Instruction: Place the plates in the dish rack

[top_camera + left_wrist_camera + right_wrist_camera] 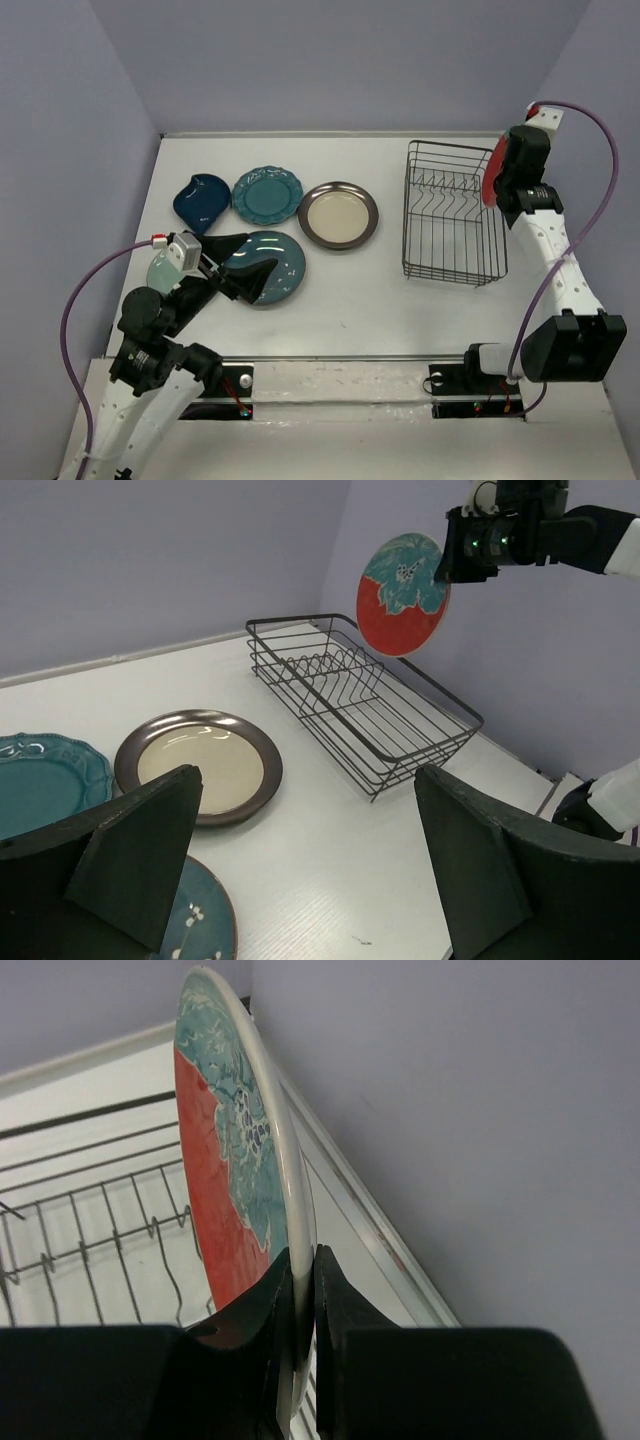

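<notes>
So far no plate stands in the dish rack (452, 276), so I judge the loading barely begun: one plate is in hand and five are left to fetch. Nearest the bases, the left gripper (310, 880) hangs with its fingers spread wide and nothing between them, above the blue-grey plate (288, 262), with the pale green plate (158, 273) just beside. Farther back lie the cream plate (338, 214), the scalloped teal plate (267, 194) and the small dark-blue leaf dish (198, 200), all flat on the table (380, 310). To the right, the rack's tines are bare. The right gripper (305, 1290) pinches the red flowered plate (403, 595) by its rim, holding it on edge in the air at the rack's right side, clear of the wires
</notes>
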`<move>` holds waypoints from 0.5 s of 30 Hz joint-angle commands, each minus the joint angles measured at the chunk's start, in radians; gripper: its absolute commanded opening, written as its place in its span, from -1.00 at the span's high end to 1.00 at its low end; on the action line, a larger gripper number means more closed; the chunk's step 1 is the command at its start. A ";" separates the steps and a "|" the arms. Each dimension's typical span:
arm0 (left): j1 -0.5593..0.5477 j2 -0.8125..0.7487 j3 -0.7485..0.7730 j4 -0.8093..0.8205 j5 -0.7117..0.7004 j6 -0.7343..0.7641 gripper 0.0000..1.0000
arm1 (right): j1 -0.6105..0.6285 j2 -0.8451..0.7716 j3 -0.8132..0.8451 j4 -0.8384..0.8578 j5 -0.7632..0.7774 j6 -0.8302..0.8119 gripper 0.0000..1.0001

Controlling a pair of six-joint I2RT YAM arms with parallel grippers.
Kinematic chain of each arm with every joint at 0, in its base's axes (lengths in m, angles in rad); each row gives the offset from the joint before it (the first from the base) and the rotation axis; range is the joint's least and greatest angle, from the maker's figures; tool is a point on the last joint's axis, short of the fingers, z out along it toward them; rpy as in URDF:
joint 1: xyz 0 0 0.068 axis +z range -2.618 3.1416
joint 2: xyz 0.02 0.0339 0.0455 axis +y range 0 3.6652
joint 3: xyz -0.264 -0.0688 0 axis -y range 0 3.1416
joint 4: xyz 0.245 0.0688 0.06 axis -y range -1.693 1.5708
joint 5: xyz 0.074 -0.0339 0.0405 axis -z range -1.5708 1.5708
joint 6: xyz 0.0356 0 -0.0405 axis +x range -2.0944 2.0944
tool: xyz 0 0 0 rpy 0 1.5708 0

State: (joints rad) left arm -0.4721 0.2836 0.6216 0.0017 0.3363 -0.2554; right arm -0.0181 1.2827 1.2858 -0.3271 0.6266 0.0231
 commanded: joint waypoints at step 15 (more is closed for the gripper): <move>-0.033 -0.024 0.046 0.007 -0.034 0.021 -0.98 | 0.000 0.073 -0.035 0.276 -0.057 -0.132 0.87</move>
State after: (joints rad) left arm -0.4980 0.2703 0.6235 -0.0204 0.3054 -0.2474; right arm -0.0185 1.3796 1.2575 -0.2531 0.5934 -0.1329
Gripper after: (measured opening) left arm 0.990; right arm 0.130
